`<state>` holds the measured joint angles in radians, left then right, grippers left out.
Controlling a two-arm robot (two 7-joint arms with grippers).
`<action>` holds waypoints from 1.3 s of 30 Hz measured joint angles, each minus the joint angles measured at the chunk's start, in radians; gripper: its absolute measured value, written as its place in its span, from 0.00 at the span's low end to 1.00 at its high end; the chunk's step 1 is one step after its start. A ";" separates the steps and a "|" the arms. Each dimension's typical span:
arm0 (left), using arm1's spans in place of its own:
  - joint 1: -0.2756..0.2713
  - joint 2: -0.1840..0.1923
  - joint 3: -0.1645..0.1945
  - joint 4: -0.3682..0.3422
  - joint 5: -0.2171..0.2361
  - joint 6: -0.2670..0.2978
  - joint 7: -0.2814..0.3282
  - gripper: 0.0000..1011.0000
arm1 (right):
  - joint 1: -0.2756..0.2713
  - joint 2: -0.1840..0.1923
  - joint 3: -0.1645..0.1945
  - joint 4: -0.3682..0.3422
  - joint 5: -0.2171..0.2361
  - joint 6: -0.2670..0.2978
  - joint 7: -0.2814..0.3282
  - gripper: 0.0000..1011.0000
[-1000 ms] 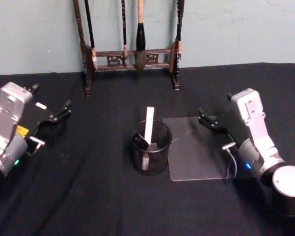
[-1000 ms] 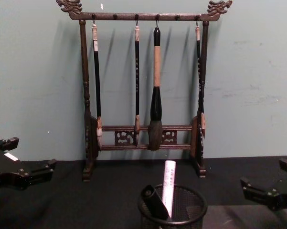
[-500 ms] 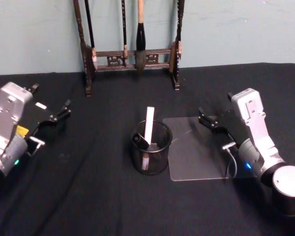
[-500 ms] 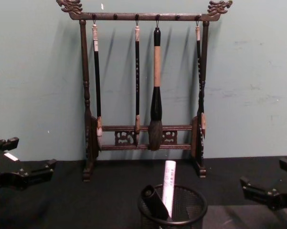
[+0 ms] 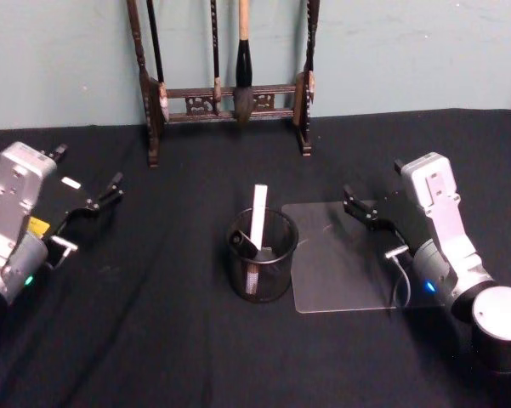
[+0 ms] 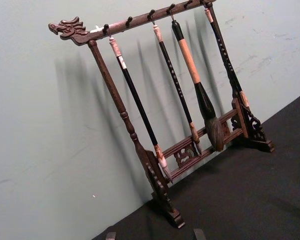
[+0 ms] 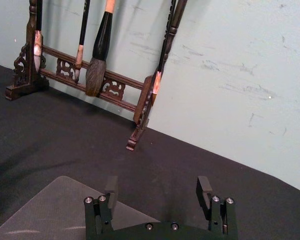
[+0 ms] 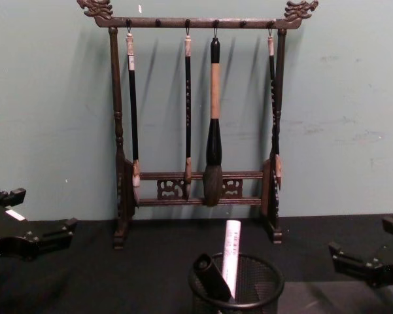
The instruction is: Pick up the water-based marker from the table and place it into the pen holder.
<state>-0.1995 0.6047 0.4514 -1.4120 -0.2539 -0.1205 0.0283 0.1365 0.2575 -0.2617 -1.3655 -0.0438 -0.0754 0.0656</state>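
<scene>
Basically unchanged since the earlier frame.
marker (image 5: 258, 214): stood in pen holder (image 5: 263, 255), mid-desk (image 5: 178, 340)
left gripper (image 5: 102, 197): parked left, jaws apart, empty
right gripper (image 5: 361, 206): parked right, jaws apart, empty

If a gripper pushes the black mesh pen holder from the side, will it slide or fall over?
The pen holder is open wire mesh, so probably light; on the black cloth table it may drag, not glide. The white marker leans above its rim, so a high push might tip it. A low push seems safer.
</scene>
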 joint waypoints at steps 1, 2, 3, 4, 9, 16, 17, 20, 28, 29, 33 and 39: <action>0.000 0.000 0.000 0.000 0.000 0.000 0.000 0.99 | 0.000 0.000 0.000 0.000 0.000 0.000 0.000 0.99; 0.000 0.000 0.000 0.000 0.000 0.000 0.000 0.99 | 0.000 0.000 0.000 0.000 0.000 0.000 0.000 0.99; 0.000 0.000 0.000 0.000 0.000 0.000 0.000 0.99 | 0.000 0.000 0.000 0.000 0.000 0.000 0.000 0.99; 0.000 0.000 0.000 0.000 0.000 0.000 0.000 0.99 | 0.000 0.000 0.000 0.000 0.000 0.000 0.000 0.99; 0.000 0.000 0.000 0.000 0.000 0.000 0.000 0.99 | 0.000 0.000 0.000 0.000 0.000 0.000 0.000 0.99; 0.000 0.000 0.000 0.000 0.000 0.000 0.000 0.99 | 0.000 0.000 0.000 0.000 0.000 0.000 0.000 0.99; 0.000 0.000 0.000 0.000 0.000 0.000 0.000 0.99 | 0.000 0.000 0.000 0.000 0.000 0.000 0.000 0.99; 0.000 0.000 0.000 0.000 0.000 0.000 0.000 0.99 | 0.000 0.000 0.000 0.000 0.000 0.000 0.000 0.99; 0.000 0.000 0.000 0.000 0.000 0.000 0.000 0.99 | 0.000 0.000 0.000 0.000 0.000 0.000 0.000 0.99; 0.000 0.000 0.000 0.000 0.000 0.000 0.000 0.99 | 0.000 0.000 0.000 0.000 0.000 0.000 0.000 0.99; 0.000 0.000 0.000 0.000 0.000 0.000 0.000 0.99 | 0.000 0.000 0.000 0.000 0.000 0.000 0.000 0.99; 0.000 0.000 0.000 0.000 0.000 0.000 0.000 0.99 | 0.000 0.000 0.000 0.000 0.000 0.000 0.000 0.99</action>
<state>-0.1995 0.6047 0.4514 -1.4120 -0.2539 -0.1205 0.0283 0.1365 0.2574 -0.2617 -1.3654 -0.0439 -0.0753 0.0655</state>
